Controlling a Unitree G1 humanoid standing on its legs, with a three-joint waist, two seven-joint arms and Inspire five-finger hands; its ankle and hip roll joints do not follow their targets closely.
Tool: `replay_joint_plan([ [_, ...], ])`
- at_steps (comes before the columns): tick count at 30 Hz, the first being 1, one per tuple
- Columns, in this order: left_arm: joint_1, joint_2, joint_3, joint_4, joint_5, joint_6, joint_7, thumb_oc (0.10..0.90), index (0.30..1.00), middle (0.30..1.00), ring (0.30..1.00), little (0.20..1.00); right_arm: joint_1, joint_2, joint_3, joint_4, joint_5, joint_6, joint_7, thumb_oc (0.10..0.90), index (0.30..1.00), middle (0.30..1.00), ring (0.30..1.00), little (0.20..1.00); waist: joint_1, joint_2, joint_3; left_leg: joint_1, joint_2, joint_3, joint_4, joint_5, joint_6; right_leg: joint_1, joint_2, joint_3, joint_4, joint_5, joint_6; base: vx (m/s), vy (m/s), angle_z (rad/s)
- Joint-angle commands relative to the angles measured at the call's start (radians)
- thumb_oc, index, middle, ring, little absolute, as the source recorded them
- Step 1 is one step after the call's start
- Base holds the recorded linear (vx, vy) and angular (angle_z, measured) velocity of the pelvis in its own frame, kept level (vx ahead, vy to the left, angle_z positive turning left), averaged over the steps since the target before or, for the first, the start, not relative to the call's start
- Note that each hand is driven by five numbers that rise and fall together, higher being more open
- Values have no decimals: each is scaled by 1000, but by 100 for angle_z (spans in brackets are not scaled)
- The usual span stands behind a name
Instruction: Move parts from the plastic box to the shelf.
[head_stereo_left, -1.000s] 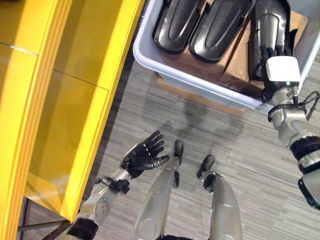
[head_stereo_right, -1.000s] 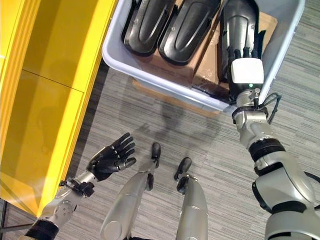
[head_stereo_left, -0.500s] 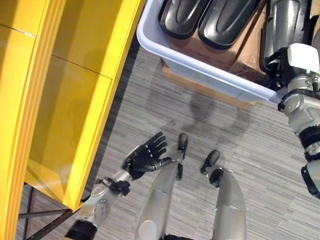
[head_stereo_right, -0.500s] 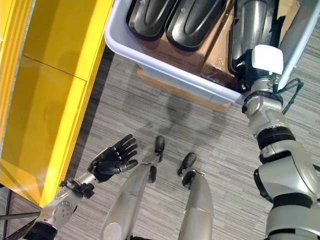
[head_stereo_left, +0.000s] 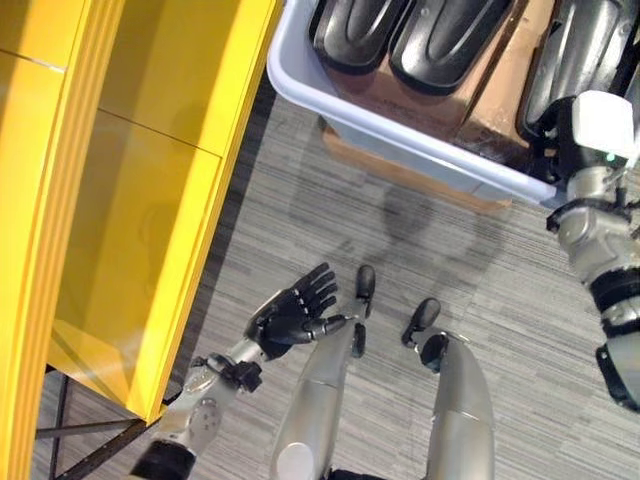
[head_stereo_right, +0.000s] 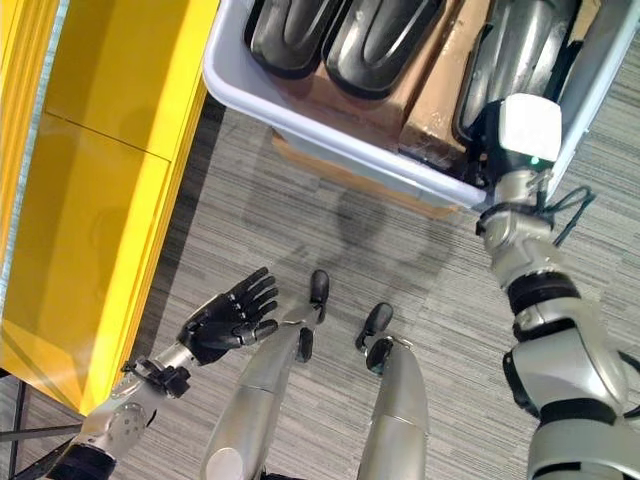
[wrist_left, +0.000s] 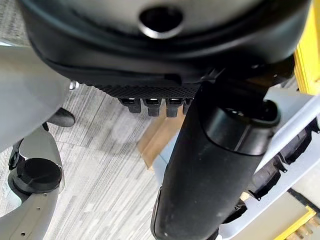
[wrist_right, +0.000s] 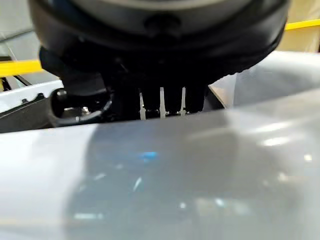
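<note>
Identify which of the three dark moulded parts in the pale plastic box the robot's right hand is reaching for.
The glossy black part at the box's right end, directly beyond the right hand. The other two parts lie side by side further left.

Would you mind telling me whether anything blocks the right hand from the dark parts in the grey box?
Nothing visible does. The right hand has crossed the plastic box's near rim and sits at the right-most dark part. The yellow shelf stands apart to the left.
</note>
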Motion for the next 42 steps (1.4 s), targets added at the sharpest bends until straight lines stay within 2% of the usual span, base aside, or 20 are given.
replay_joint_plan([
  [1, 17, -27, -23, -36, -54, -99, -63, 900, 1000, 1000, 1000, 1000, 197, 0, 85, 26, -100, -3, -91, 400, 300, 300, 300, 300, -25, 64, -18, 62, 17, 2, -51, -84, -38, 17, 75, 79, -22, -4, 82, -17, 6, -11],
  [5, 13, -25, -23, -28, -62, -110, -57, 900, 1000, 1000, 1000, 1000, 195, -17, 96, -39, -131, -16, -131, 400, 300, 300, 300, 300, -37, 52, -18, 104, 21, 4, -75, -81, -41, 57, 88, 86, -55, 6, 86, -24, -1, -7],
  [8, 10, -24, -11, -20, -60, -105, -54, 900, 1000, 1000, 1000, 1000, 182, -41, 97, -129, -164, -56, -146, 400, 300, 300, 300, 300, -46, 34, -18, 170, 26, 4, -107, -77, -47, 122, 96, 90, -103, 18, 94, -40, -20, -12],
  [9, 3, -23, -2, -20, -60, -104, -56, 900, 1000, 1000, 1000, 1000, 172, -53, 93, -172, -178, -67, -152, 400, 300, 300, 300, 300, -46, 31, -18, 175, 36, 8, -127, -49, -43, 130, 104, 85, -134, 51, 88, -87, -24, -19],
  [10, 11, -22, 8, -20, -57, -102, -61, 900, 1000, 1000, 1000, 1000, 178, -70, 83, -247, -201, -75, -160, 400, 300, 300, 300, 300, -51, 19, -18, 217, 39, 11, -147, -47, -46, 171, 105, 89, -163, 57, 93, -83, -15, -16],
  [12, 11, -21, 8, -21, -57, -102, -61, 900, 1000, 1000, 1000, 1000, 179, -71, 82, -248, -202, -75, -159, 400, 300, 300, 300, 300, -51, 20, -18, 218, 40, 11, -148, -47, -46, 172, 105, 89, -164, 57, 93, -5, -4, -22],
  [14, 32, -21, 29, -16, -58, -107, -78, 900, 1000, 1000, 1000, 1000, 214, -96, 31, -419, -249, -80, -162, 400, 300, 300, 300, 300, -66, -5, -18, 316, 43, 16, -184, -47, -51, 269, 105, 100, -222, 68, 102, 20, 7, -14],
  [18, 50, -25, 64, -11, -61, -90, -104, 900, 1000, 1000, 1000, 1000, 251, -110, -39, -572, -324, -75, -144, 400, 300, 300, 300, 300, -76, -27, -24, 438, 46, 19, -227, -51, -58, 394, 98, 111, -290, 76, 114, 48, 5, -12],
  [25, 107, -47, 83, 8, -19, -62, -166, 900, 1000, 1000, 1000, 1000, 268, -150, -100, -654, -351, -74, -64, 400, 300, 300, 300, 300, -67, -48, -129, 566, 48, 9, -289, -50, -71, 560, 97, 97, -395, 79, 110, 122, 11, -7],
  [33, 142, -57, 92, 24, -1, -54, -182, 900, 1000, 1000, 1000, 1000, 300, -156, -157, -706, -307, -114, -22, 400, 300, 300, 300, 300, -68, -65, -203, 646, 47, 3, -328, -53, -73, 662, 102, 94, -453, 80, 110, 112, 9, 2],
  [36, 171, -71, 109, 31, 8, -49, -180, 900, 1000, 1000, 1000, 1000, 358, -136, -195, -779, -283, -161, 21, 400, 300, 300, 300, 300, -71, -79, -243, 680, 47, 1, -336, -59, -74, 709, 101, 88, -474, 77, 110, 120, -14, 5],
  [37, 189, -86, 125, 34, 24, -43, -166, 900, 1000, 1000, 1000, 1000, 409, -114, -225, -857, -245, -202, 63, 400, 300, 300, 300, 300, -76, -89, -275, 700, 50, -1, -338, -63, -75, 740, 98, 83, -485, 75, 109, 111, -30, 8],
  [42, 219, -116, 155, 43, 41, -46, -125, 900, 1000, 1000, 1000, 1000, 506, -56, -256, -998, -142, -287, 154, 400, 300, 300, 300, 300, -80, -99, -327, 741, 56, -9, -339, -73, -78, 788, 96, 70, -503, 72, 104, 44, -57, 2],
])
